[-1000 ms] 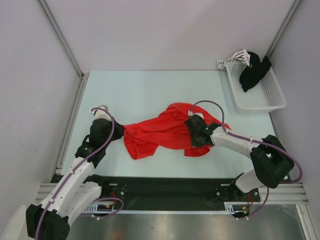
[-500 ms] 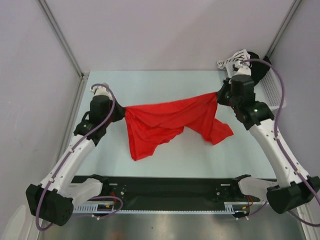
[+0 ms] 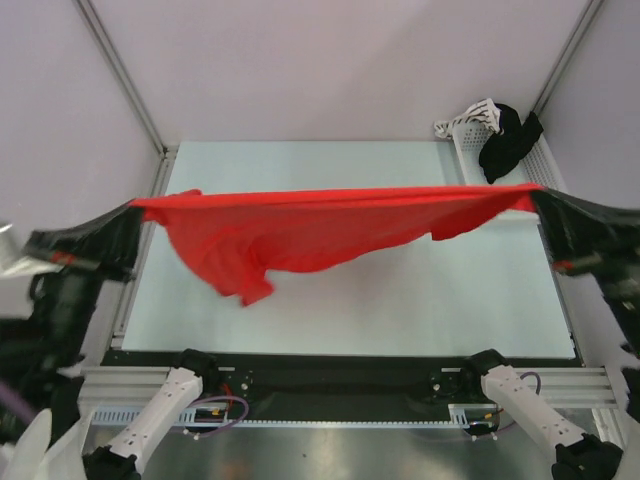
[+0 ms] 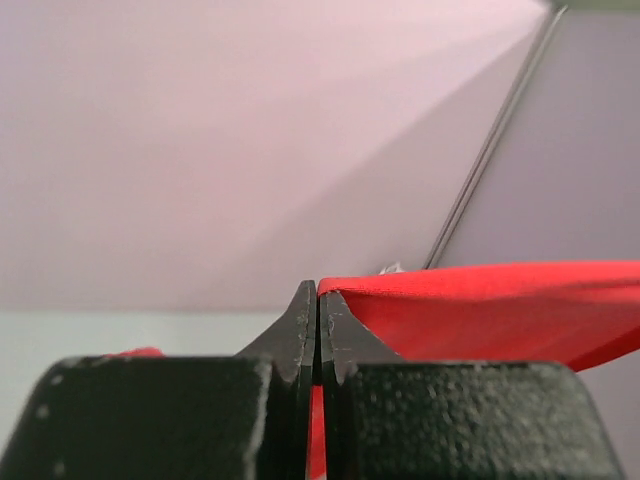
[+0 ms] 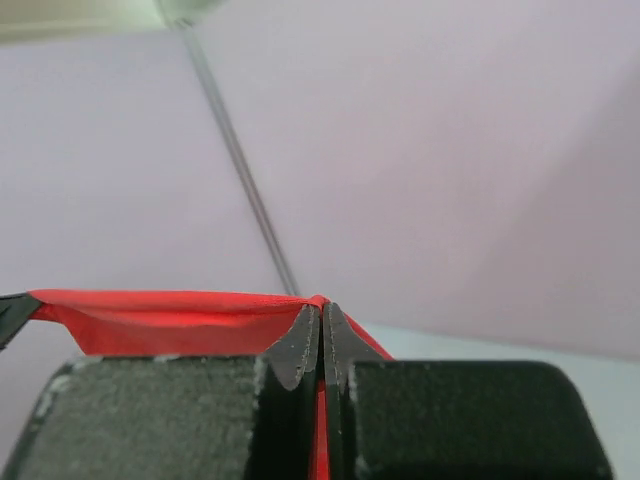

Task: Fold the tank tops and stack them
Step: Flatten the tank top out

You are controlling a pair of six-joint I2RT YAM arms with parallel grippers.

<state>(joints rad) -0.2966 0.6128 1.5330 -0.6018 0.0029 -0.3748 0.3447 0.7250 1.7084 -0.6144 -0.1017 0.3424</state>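
Observation:
A bright red tank top (image 3: 300, 225) hangs stretched in the air across the whole table, its top edge taut from left to right. My left gripper (image 3: 138, 207) is shut on its left end, high up near the camera. At the far right my right gripper (image 3: 537, 190) is shut on the other end. In the left wrist view the red tank top (image 4: 500, 310) runs away to the right from the left gripper (image 4: 317, 292). In the right wrist view the red fabric (image 5: 160, 318) runs left from the right gripper (image 5: 322, 308). The lower part of the cloth sags at the left.
A white mesh basket (image 3: 520, 190) stands at the back right of the table with a black garment (image 3: 505, 140) hanging over its rim. Grey walls and metal posts close in the light blue table (image 3: 400, 300) on three sides.
Both arms have risen and spread far apart. The red tank top, which lay crumpled on the table, is now lifted off it and pulled taut between the two grippers.

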